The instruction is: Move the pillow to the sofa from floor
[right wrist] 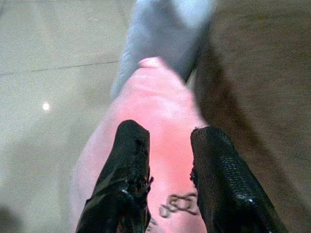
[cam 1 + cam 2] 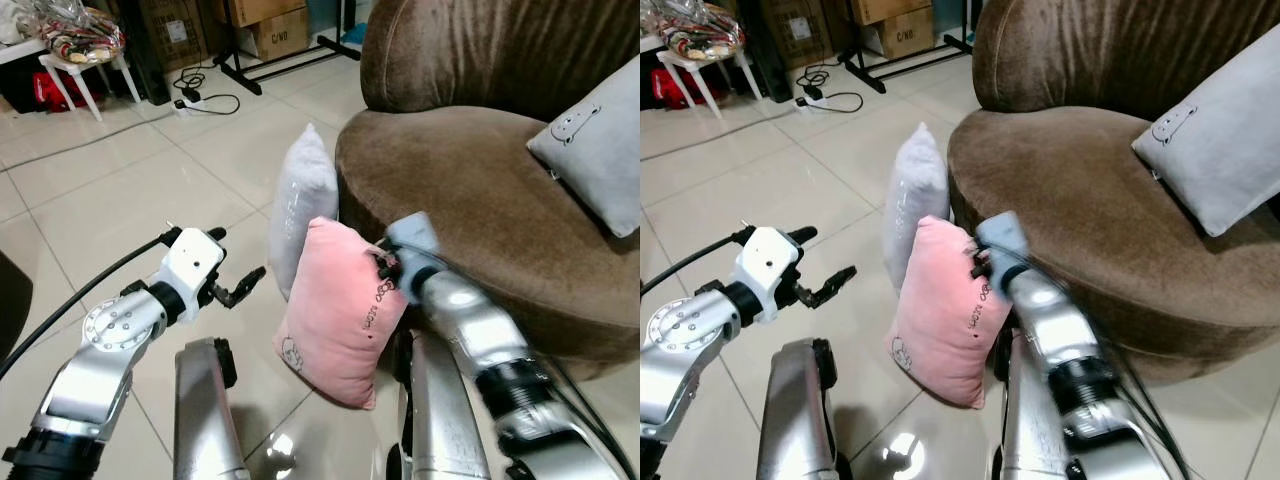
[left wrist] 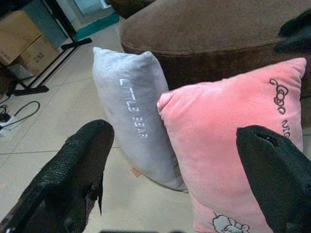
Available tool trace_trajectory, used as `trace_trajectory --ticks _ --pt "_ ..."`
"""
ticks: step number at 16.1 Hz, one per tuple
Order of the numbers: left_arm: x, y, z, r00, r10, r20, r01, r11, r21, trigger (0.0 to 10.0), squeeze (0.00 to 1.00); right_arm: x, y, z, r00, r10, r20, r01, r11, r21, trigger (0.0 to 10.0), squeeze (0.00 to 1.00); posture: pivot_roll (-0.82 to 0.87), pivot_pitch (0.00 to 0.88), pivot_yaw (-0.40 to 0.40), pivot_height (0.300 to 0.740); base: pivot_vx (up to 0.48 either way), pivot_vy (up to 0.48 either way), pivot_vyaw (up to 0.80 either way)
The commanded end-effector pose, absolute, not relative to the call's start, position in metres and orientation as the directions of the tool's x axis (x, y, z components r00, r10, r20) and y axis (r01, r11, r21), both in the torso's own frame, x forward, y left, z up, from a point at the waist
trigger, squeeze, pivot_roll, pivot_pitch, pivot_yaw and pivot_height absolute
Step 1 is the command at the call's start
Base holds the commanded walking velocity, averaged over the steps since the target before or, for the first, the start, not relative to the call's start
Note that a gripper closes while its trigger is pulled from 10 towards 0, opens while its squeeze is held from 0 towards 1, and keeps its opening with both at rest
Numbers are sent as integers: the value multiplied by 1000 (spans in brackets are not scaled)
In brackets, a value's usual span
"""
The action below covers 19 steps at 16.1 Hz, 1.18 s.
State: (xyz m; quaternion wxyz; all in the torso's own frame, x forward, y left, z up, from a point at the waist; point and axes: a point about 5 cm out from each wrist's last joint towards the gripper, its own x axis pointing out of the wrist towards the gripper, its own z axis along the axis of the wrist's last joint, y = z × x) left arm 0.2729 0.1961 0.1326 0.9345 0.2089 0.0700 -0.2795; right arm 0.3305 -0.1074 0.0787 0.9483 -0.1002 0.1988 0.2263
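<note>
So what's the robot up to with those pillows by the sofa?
It is going for the pink pillow, which stands on the floor against the brown sofa, next to a grey pillow. The right end effector is at the pink pillow's top edge, fingers apart. The left end effector hovers open beside it.

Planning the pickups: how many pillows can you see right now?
3. A pink pillow on the floor against the sofa, at the right pincer; a grey pillow standing behind it; a grey pillow on the seat. Others may be hidden.
</note>
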Motion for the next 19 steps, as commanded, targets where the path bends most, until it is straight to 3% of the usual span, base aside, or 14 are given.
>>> trace_trajectory --ticks 1,4,8,12,19 --pt "272 198 133 828 -498 -257 561 743 366 10000 0 331 -99 76 802 415 -430 -503 857 -111 10000 1000 -42 0 29 401 0 0 0" --pt "267 196 132 819 -509 -264 573 738 357 10000 0 333 -80 76 812 465 -352 -504 864 -21 10000 1000 -39 0 37 387 0 0 0" --pt "266 194 133 818 -513 -262 576 739 349 10000 0 333 -80 70 828 447 -339 -475 880 0 10000 1000 -33 0 41 342 0 0 0" --pt "266 193 135 828 -501 -252 560 750 350 10000 0 336 -78 68 847 428 -314 -449 894 8 10000 1000 -29 0 45 332 0 0 0" --pt "253 194 140 819 -514 -257 574 743 345 10000 0 353 -91 71 924 181 -337 -225 969 -99 10000 1000 5 0 26 332 0 0 0"
